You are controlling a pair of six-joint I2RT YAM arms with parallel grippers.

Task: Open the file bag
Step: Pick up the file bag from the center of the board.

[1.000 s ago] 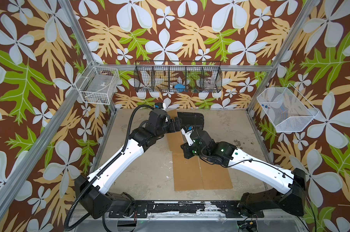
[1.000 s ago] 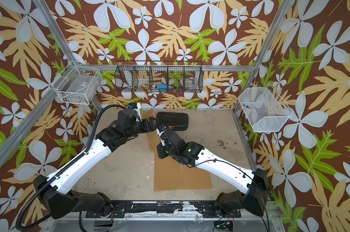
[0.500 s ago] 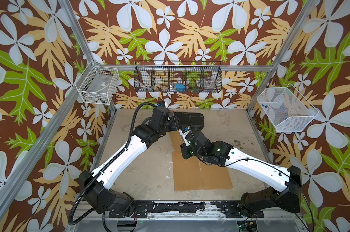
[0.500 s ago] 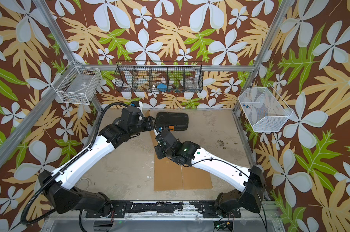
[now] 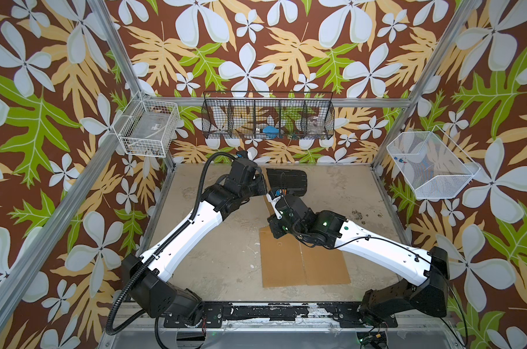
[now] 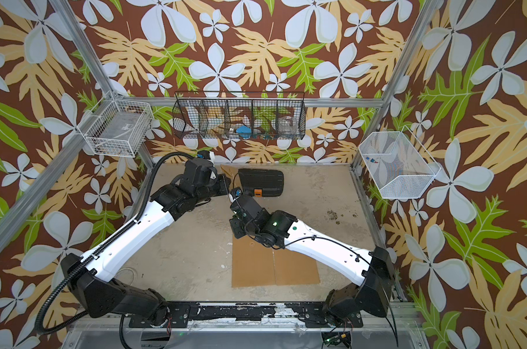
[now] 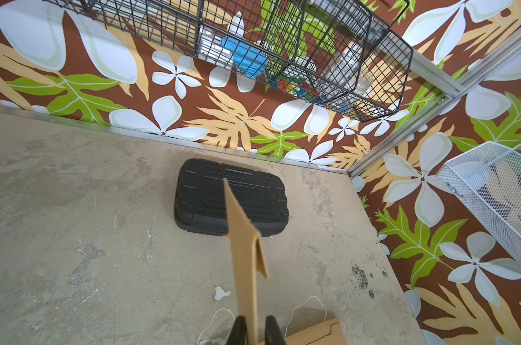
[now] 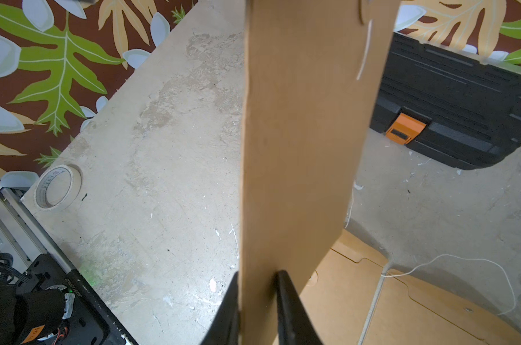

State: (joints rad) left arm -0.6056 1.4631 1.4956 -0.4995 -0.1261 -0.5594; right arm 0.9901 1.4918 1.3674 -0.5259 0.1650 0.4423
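Note:
The file bag [image 5: 304, 263] is a flat brown paper envelope lying on the table in both top views, body [image 6: 274, 263] down and flap [image 7: 244, 254] raised. My left gripper [image 7: 255, 325] is closing on the flap's edge near the black case. In the right wrist view the flap [image 8: 307, 134] stands upright between the fingers of my right gripper [image 8: 257, 286]. Its jaws stand slightly apart around the paper, so it is open. A white string [image 8: 450, 260] trails from the bag across the table.
A black case [image 5: 287, 182] with an orange latch [image 8: 404, 130] lies at the back, just behind the grippers. A tape roll [image 8: 57, 186] sits near the table's edge. A black wire basket [image 5: 268, 116] and white baskets [image 5: 147, 131] [image 5: 428, 164] hang on the walls.
My left gripper has moved in toward the raised flap and is closing on it. The right gripper's jaws have eased apart around the flap.

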